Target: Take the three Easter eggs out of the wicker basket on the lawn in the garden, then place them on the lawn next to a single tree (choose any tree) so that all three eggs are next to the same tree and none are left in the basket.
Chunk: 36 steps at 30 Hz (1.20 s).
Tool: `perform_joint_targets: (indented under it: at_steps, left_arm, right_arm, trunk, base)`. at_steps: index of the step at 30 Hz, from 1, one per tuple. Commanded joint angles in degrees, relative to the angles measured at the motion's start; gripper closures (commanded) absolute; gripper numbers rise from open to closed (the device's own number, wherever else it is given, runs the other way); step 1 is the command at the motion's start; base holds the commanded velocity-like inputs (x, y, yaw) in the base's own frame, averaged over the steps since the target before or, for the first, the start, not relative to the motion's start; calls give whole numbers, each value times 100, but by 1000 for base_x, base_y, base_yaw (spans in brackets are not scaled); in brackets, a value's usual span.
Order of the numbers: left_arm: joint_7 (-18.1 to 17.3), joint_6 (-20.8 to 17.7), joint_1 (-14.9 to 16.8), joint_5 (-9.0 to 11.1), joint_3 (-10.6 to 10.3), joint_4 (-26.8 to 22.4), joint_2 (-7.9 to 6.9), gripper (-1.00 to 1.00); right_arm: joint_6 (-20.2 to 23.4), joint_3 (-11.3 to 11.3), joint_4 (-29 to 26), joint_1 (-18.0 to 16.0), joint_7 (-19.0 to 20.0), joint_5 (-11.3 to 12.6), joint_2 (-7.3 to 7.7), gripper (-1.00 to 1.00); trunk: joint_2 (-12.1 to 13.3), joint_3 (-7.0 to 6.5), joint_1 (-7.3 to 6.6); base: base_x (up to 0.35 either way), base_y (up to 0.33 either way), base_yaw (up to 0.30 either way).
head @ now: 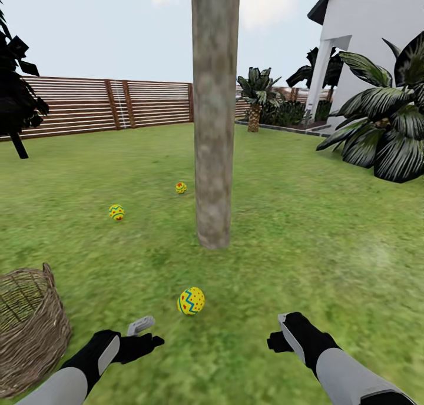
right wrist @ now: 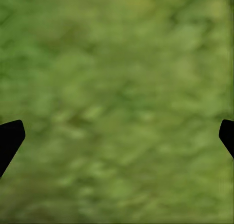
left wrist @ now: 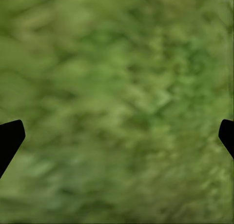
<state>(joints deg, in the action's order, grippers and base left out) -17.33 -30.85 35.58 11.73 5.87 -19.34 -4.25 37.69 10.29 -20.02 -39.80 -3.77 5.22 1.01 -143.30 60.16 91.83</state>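
Note:
Three yellow Easter eggs lie on the lawn (head: 306, 228) around the tree (head: 214, 128): one in front of the trunk (head: 191, 301), one to its left (head: 116, 212), one close beside it further back (head: 181, 188). The wicker basket (head: 29, 328) stands at the lower left; what shows of its inside looks empty. My left gripper (head: 144, 333) hovers just right of the basket, below and left of the nearest egg, open with nothing in it; in the left wrist view its fingertips (left wrist: 10, 138) stand wide over grass. My right gripper (head: 281, 334) is open too, its fingertips (right wrist: 10, 138) spread over grass.
A brown slatted fence (head: 118, 105) runs along the back. A dark cypress (head: 17, 99) stands at the far left. Broad-leaved palms (head: 383, 122) and a white house (head: 365, 46) are at the right. Open grass lies right of the trunk.

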Motion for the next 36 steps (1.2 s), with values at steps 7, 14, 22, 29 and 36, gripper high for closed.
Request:
perform_joint_targets:
  at_steps: [7,14,22,29,36]
  left_arm:
    - [-19,-18,2,31,45,44,-2,-100]
    - [1,-30,2,24,46,68,-4,-100]
    - [-42,73,2,29,38,73,40,-100]
    - [-66,96,2,38,44,182,39,-100]
    - [-77,98,2,41,43,270,39,-100]
  right_arm:
    - [28,36,-10,-1,-11,58,5,-100]
    - [28,42,-10,-1,-10,58,5,-100]
    - [28,43,-10,-1,-10,58,5,-100]
    - [28,40,-10,-1,-10,58,5,-100]
    - [28,34,-10,-1,-10,58,5,-100]
  trunk:
    - [-2,5,-1]
    - [6,-128,-16]
    - [6,-128,-16]
    - [6,-128,-16]
    - [6,-128,-16]
  base:
    - [210,141,0]
    - [183,217,0]
    - [130,104,0]
    - [-151,92,0]
    - [-286,215,0]
